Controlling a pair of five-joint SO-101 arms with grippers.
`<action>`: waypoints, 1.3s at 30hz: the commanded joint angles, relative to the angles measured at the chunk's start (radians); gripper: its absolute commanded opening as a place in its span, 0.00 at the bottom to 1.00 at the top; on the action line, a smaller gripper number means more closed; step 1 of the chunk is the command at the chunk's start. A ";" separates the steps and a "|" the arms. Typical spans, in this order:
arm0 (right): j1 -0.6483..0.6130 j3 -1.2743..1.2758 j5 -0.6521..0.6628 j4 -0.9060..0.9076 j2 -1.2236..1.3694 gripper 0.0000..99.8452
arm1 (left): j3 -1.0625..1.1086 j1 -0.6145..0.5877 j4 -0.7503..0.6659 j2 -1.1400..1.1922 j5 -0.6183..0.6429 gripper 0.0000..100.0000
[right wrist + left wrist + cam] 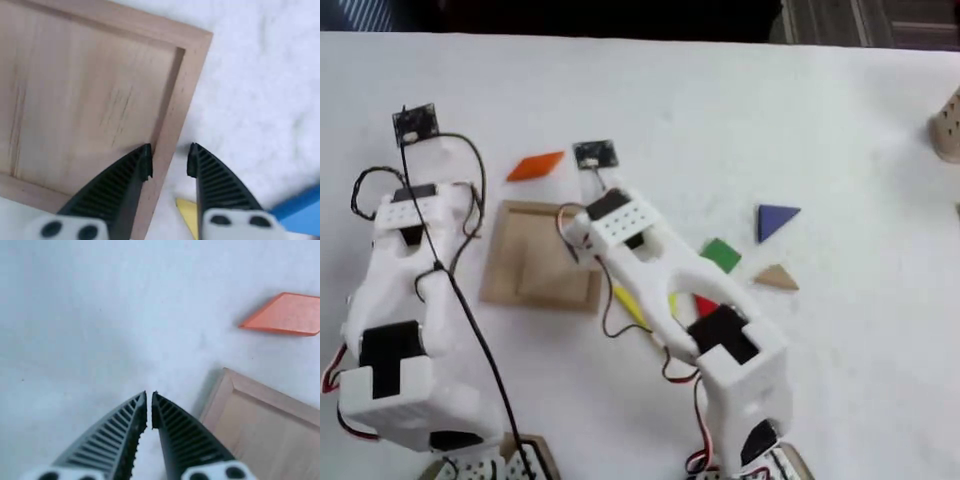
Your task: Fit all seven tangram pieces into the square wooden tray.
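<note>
The square wooden tray (542,256) is laid flat on the white table (720,110), its sides turned slightly off the table's edges, and no piece is seen inside it. The right gripper (168,161) is held partly open astride one rim of the tray: one fingertip is set just inside the rim, over the floor, and the other just outside it, over the table. Nothing is clasped, and a gap is seen between the outer finger and the rim. The wood grain is seen to run along the straddled rim.

The left gripper (149,397) is closed to a hairline slit with nothing between its fingers, and it is held over bare table just beside a corner of the tray. The orange parallelogram (535,165) is found beyond these fingertips, off toward the tray's side and apart from the tray; its long axis is laid roughly parallel to the tray's nearest rim, with a slight tilt.

Just behind the right gripper's outer finger, a yellow piece (187,212) is seen, largely covered by the arm; its visible edge is laid slantwise. A red piece (705,305) is also partly hidden under that arm. Farther out on the same side, well apart from the tray, the green square (721,254), the tan triangle (776,277) and the blue triangle (777,220) are spread; the blue triangle's sharpest corner is pointed away from the tray
</note>
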 commanded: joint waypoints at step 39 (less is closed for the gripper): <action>0.835 -0.239 0.600 0.398 -0.386 0.02 | -0.006 -0.007 -0.026 -0.056 0.009 0.05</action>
